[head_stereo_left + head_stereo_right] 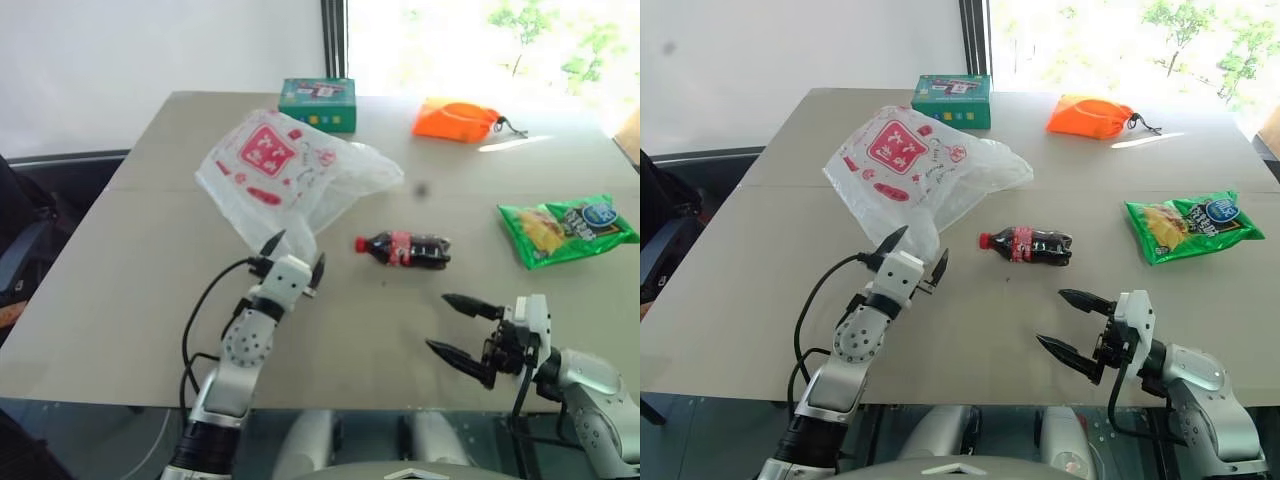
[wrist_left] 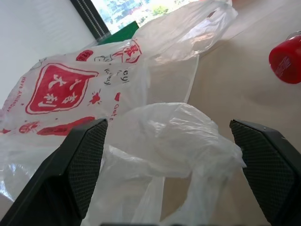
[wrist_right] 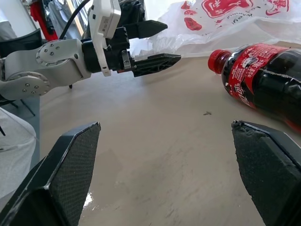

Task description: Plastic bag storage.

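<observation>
table (image 1: 150, 300): grey top, carries everything; bare in front of both arms.
plastic bag (image 1: 285, 175): lies crumpled on the table's far left half, red logo panel up, near tail bunched toward the robot. Thin film, so I expect it to slide or balloon rather than stay put under a pinch.
left gripper (image 1: 296, 257): fingers spread wide, empty, pointing forward right at the bag's near tail; in the left wrist view the bunched film sits between the two pads. Risk: closing on a single loose layer, which then slips out, or pushing the bag away instead of catching it.
right gripper (image 1: 464, 331): jaws splayed, empty, low over bare table, well apart from the bag. Risk: reaching across to help could knock the bottle.
green snack packet (image 1: 566, 228): far right, well clear.
cola bottle (image 1: 405, 249): on its side just right of the bag's tail. Risk: dragged film nudges it and it rolls.
orange pouch (image 1: 455, 120): back edge, clear.
green box (image 1: 318, 104): just behind the bag. Risk: bag snags on it if shoved back.
</observation>
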Controlling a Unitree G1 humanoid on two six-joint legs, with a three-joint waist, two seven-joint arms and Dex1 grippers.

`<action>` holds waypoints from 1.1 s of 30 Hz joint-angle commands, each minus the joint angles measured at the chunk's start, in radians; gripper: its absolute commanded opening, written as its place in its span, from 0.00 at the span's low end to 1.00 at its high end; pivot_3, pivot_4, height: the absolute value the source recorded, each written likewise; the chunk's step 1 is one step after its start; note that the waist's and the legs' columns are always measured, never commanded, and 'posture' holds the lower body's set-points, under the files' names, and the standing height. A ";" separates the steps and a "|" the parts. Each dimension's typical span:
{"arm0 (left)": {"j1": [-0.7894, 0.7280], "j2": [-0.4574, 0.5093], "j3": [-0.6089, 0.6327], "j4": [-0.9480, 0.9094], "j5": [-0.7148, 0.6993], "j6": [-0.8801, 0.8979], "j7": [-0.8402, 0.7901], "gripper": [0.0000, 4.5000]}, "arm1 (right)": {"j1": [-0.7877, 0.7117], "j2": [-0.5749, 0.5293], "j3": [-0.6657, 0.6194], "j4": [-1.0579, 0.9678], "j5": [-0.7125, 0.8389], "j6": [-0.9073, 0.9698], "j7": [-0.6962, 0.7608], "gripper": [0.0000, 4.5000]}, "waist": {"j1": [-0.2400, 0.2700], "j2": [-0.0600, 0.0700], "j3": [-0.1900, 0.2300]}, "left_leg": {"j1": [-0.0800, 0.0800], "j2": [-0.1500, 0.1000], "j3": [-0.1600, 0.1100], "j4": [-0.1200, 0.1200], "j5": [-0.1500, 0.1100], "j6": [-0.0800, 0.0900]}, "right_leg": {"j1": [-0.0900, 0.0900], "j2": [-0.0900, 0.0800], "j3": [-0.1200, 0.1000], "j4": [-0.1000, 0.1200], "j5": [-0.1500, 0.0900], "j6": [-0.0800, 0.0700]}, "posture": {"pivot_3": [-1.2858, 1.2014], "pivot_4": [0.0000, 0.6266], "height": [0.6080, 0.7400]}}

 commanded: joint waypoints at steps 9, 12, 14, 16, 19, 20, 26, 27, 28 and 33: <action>0.030 -0.015 0.029 -0.038 0.014 0.090 0.050 0.33 | -0.041 0.011 -0.017 0.008 0.010 -0.018 -0.003 1.00 | 0.000 0.000 0.000 | 0.000 0.000 0.000 0.000 0.000 0.000 | 0.000 0.000 0.000 0.001 0.000 0.000 | 0.52 0.24 1.00; 0.034 -0.015 0.039 -0.043 0.012 0.088 0.059 0.01 | -0.051 0.009 -0.016 0.007 0.008 -0.019 -0.003 1.00 | 0.002 0.000 0.000 | 0.000 0.000 0.000 0.000 0.000 0.000 | 0.000 0.000 0.000 0.001 0.000 0.000 | 0.52 0.24 1.00; 0.036 -0.019 0.051 -0.048 0.000 0.080 0.062 0.00 | -0.069 0.007 -0.020 0.004 0.002 -0.019 -0.012 1.00 | 0.002 0.000 0.000 | 0.000 0.000 0.000 0.001 0.000 0.000 | 0.000 0.000 0.000 0.001 0.000 0.000 | 0.52 0.24 1.00; 0.041 -0.019 0.063 -0.058 -0.026 0.060 0.054 0.00 | -0.133 -0.014 -0.031 0.009 -0.034 -0.017 -0.044 1.00 | 0.000 0.000 0.000 | 0.000 0.000 0.000 0.001 0.000 0.000 | 0.000 -0.001 0.000 0.001 0.000 0.000 | 0.52 0.24 1.00; 0.057 -0.036 0.087 -0.082 -0.094 0.053 0.034 0.00 | -0.289 -0.052 -0.036 0.055 -0.093 0.019 -0.101 1.00 | -0.004 0.001 0.001 | 0.001 0.000 0.002 0.001 0.000 0.000 | -0.001 0.000 0.002 0.002 0.000 0.000 | 0.52 0.24 1.00; 0.062 -0.043 0.095 -0.091 -0.115 0.054 0.029 0.00 | -0.335 -0.062 -0.030 0.073 -0.110 0.032 -0.117 1.00 | -0.006 0.001 0.001 | 0.001 0.000 0.002 0.001 0.000 0.000 | -0.001 0.000 0.002 0.002 0.000 0.000 | 0.52 0.24 1.00; 0.099 -0.022 0.098 -0.160 -0.274 0.078 -0.119 0.00 | -0.622 -0.142 0.133 0.244 -0.339 0.056 -0.105 1.00 | 0.000 0.001 0.002 | -0.001 0.000 0.001 0.001 0.001 -0.001 | -0.003 0.000 0.000 0.002 0.000 0.000 | 0.52 0.24 1.00; 0.100 -0.016 0.106 -0.164 -0.280 0.086 -0.126 0.00 | -0.673 -0.161 0.174 0.279 -0.376 0.068 -0.073 1.00 | -0.001 0.001 0.002 | -0.002 0.000 0.001 0.001 0.002 -0.004 | -0.004 0.000 0.000 0.002 0.000 0.000 | 0.52 0.24 1.00; 0.097 -0.010 0.113 -0.165 -0.277 0.086 -0.124 0.00 | -0.718 -0.178 0.212 0.308 -0.399 0.088 -0.033 1.00 | -0.001 0.001 0.003 | -0.003 0.000 0.002 0.001 0.003 -0.005 | -0.005 0.000 0.001 0.002 0.000 0.000 | 0.52 0.24 1.00; 0.096 -0.007 0.134 -0.163 -0.278 0.082 -0.108 0.00 | -0.848 -0.195 0.345 0.395 -0.457 0.176 0.103 1.00 | 0.000 0.000 0.004 | -0.005 0.000 0.002 0.001 0.003 -0.005 | -0.007 -0.001 0.001 0.001 0.000 0.000 | 0.52 0.24 1.00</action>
